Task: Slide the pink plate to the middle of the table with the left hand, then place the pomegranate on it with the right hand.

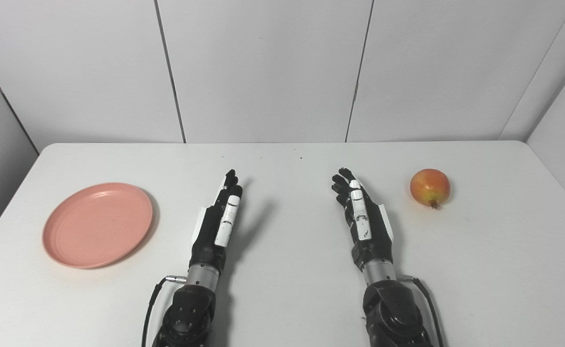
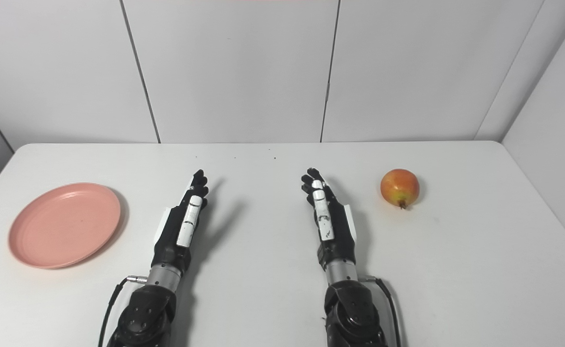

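The pink plate (image 1: 98,224) lies flat and empty on the left side of the white table (image 1: 282,299). A red-yellow pomegranate (image 1: 429,187) rests on the right side, its stem end pointing toward me. My left hand (image 1: 220,217) hovers over the table's middle, right of the plate and apart from it, fingers stretched forward, holding nothing. My right hand (image 1: 362,212) sits left of the pomegranate with a clear gap, also open and empty. In the right eye view the same plate (image 2: 64,224) and pomegranate (image 2: 399,187) appear.
White wall panels (image 1: 263,67) close off the table's back and both sides. A few small dark specks (image 1: 301,157) dot the table near its far edge. Black cables (image 1: 152,299) run beside both forearms near the bottom of the picture.
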